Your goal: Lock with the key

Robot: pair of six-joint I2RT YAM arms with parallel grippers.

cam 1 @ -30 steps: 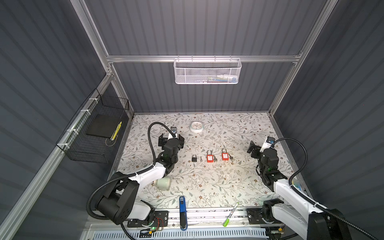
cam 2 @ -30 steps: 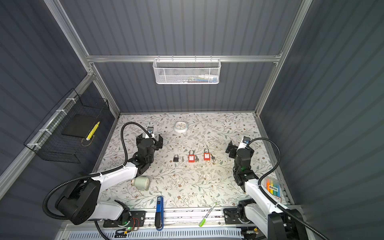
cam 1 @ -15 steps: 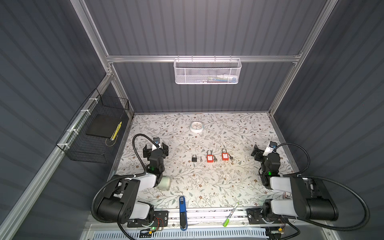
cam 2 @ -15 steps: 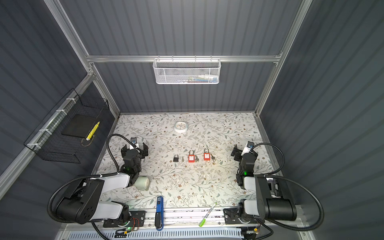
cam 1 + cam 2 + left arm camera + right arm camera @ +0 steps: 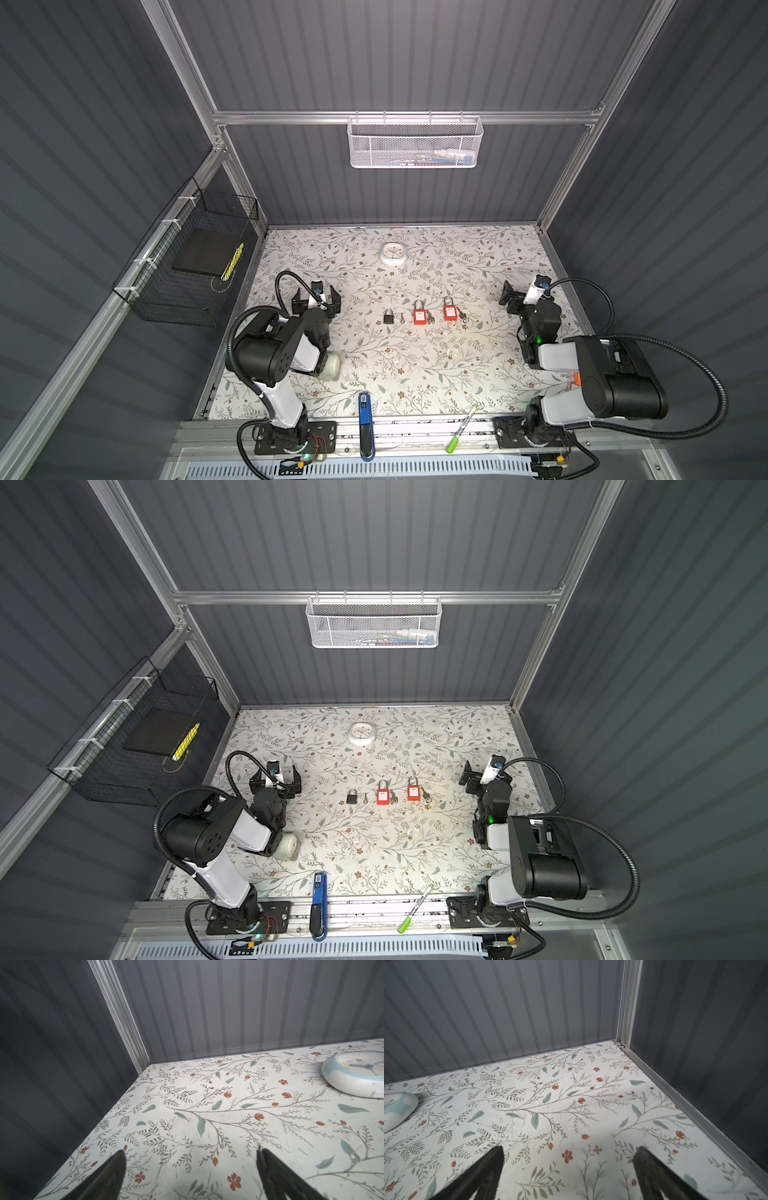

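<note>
Left fingers (image 5: 112, 1176) spread wide, nothing between them, over bare floral surface (image 5: 207, 1095) close to the left wall. Right fingers (image 5: 650, 1172) equally wide and empty, close to the right wall. Between the arms, well apart from both, a row mid-surface: black padlock (image 5: 388, 317), small key (image 5: 402, 318) just beside it; middle red padlock (image 5: 419, 314) with second key (image 5: 431, 319) at its right; rightmost red padlock (image 5: 449, 311) with third key (image 5: 462, 316). White clock (image 5: 393, 254) farther back. Whitish roll (image 5: 331, 365) against left arm. Blue tool (image 5: 365, 419) and green pen (image 5: 461, 428) at front edge
</note>
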